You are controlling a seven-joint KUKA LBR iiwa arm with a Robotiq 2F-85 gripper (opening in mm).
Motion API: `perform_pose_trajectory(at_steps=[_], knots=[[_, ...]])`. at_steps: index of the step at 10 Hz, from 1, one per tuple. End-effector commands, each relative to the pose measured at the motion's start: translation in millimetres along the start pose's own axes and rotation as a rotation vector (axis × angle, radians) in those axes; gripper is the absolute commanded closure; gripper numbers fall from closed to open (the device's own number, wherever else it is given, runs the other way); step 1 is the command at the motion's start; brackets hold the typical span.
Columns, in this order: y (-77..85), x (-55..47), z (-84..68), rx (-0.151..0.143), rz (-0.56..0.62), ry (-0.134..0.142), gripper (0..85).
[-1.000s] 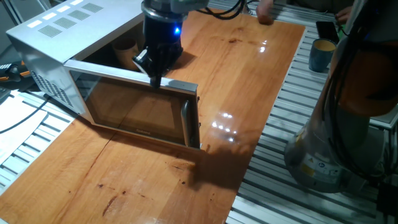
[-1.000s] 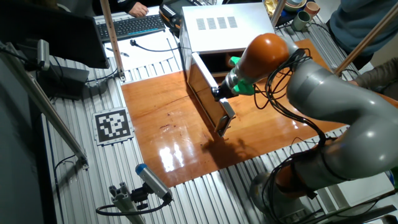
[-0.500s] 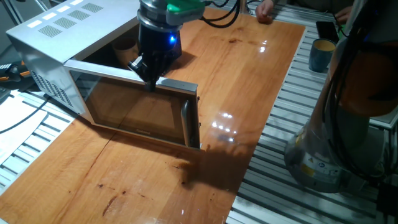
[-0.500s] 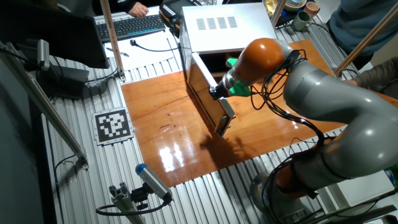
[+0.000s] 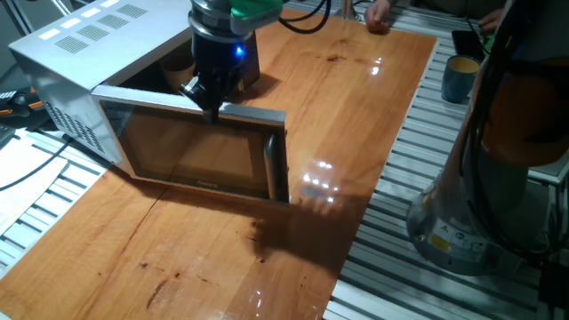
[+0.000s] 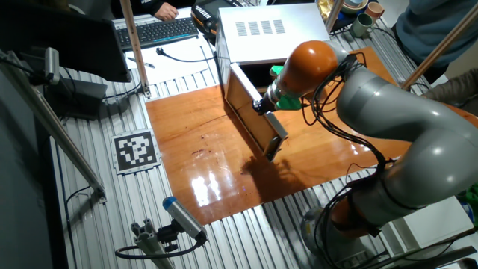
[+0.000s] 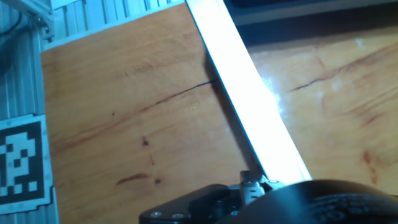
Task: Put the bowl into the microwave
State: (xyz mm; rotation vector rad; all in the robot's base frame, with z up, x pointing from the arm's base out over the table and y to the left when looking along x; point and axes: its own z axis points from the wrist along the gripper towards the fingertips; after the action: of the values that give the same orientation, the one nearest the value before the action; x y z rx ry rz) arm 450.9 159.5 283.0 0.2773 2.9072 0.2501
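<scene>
The silver-white microwave point(image 5: 84, 40) stands at the table's back left with its dark glass door point(image 5: 191, 151) swung partly open. Inside the dark cavity the cream bowl point(image 5: 176, 68) shows only in part, behind the hand. My gripper point(image 5: 212, 110) points down with its fingers together, and the tip rests on the door's top edge with nothing held. In the other fixed view the gripper's fingers sit at the outer side of the door point(image 6: 250, 123). The hand view shows the door's pale top edge point(image 7: 249, 93) over the wooden table.
A blue-grey cup point(image 5: 460, 78) stands on the metal rails right of the table, beside the arm's base point(image 5: 462, 222). A keyboard point(image 6: 160, 30) and a printed marker tag point(image 6: 136, 149) lie off the wooden top. The door handle point(image 5: 272, 167) sticks out over the table's middle.
My gripper has slid along the door's top edge toward the microwave body. The door's free end has swung slightly toward the cavity.
</scene>
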Motion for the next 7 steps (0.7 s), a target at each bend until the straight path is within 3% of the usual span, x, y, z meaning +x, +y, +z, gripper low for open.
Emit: perform_pose_trajectory(at_steps=[1,7], knots=[[-2.8,-3.8,1.7,0.011,-0.011,-0.005,85.0],[-36.1,-31.5,7.4,0.053,-0.083,-0.006,85.0]])
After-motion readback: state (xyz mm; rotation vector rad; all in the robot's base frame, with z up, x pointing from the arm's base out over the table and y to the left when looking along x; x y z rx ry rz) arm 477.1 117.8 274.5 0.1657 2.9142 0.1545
